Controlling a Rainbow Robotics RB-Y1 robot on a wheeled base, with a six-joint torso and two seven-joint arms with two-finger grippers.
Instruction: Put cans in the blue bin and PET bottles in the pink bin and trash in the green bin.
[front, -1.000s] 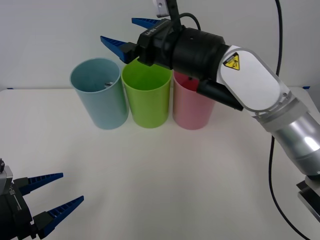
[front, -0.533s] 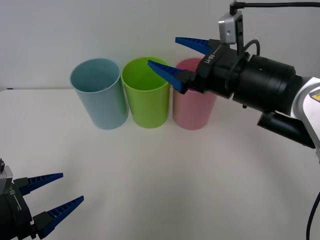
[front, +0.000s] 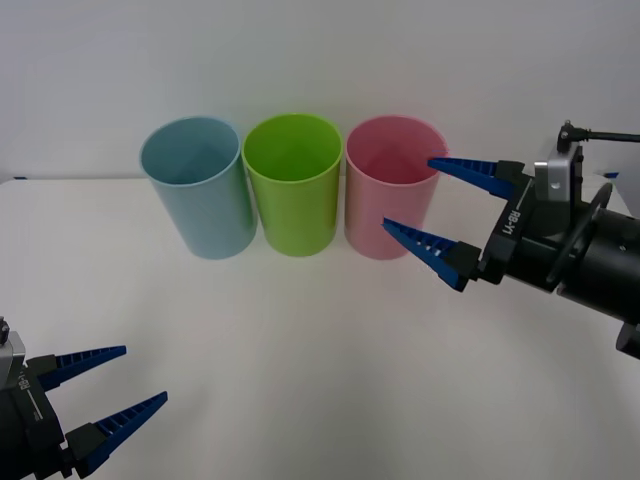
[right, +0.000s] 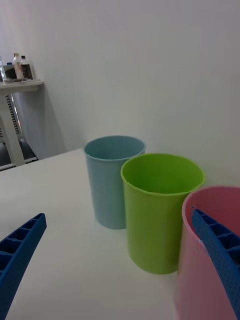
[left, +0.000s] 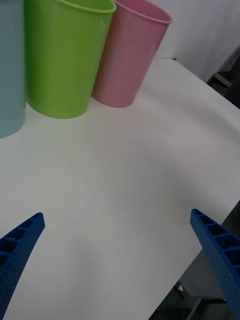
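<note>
Scanning from our left, we saw the left tool (front: 105, 404) parked low over the surface (front: 300, 350), fingers apart and empty. Beyond stood the blue bin (front: 197, 185), green bin (front: 293, 183) and pink bin (front: 388, 185) in a row, with the right tool (front: 435, 213) spread wide and empty just beside the pink one; no can was visible to us. We judged that arm should draw clear without clipping the pink rim.

The front camera looks down from above; both wrist cameras sit low, sharing the green bin (front: 292, 182) (mid-row).

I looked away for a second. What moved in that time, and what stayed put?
The right gripper, jaws open and empty, drew back from above the blue bin and green bin, rightward and down, to beside the pink bin. The bins and the left gripper stayed put.
</note>
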